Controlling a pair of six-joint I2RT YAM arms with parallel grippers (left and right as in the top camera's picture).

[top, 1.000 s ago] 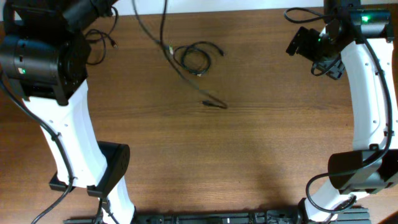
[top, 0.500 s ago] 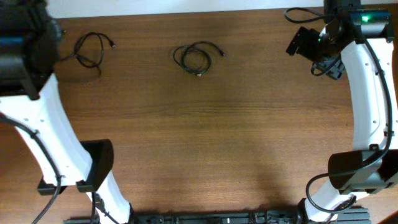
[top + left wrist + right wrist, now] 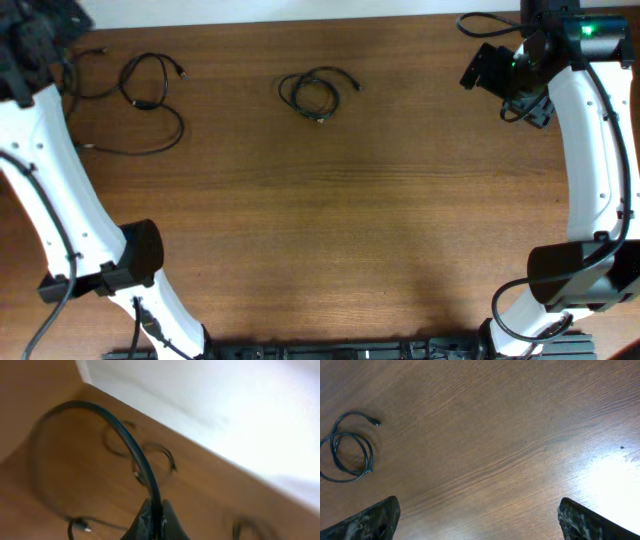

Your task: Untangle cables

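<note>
Thin black cables lie apart on the brown table. A small coiled cable [image 3: 315,92] sits at the back middle and also shows in the right wrist view [image 3: 347,455]. A looped cable [image 3: 145,80] lies at the back left. A long loose strand [image 3: 150,148] curves in front of it. My left gripper [image 3: 156,519] is shut on a black cable [image 3: 131,445] that arcs up from the jaws; in the overhead view it is at the far back left corner [image 3: 45,45]. My right gripper [image 3: 477,515] is open and empty above bare table at the back right [image 3: 488,70].
The table's back edge meets a white wall [image 3: 350,8] just behind the cables. The white arm links stand at the left [image 3: 60,190] and right [image 3: 590,150] sides. A black bar [image 3: 330,352] runs along the front edge.
My left arm swung left to the back corner, drawing a long strand of its held cable with it; that strand now lies looped at the left. The right arm has not moved.
</note>
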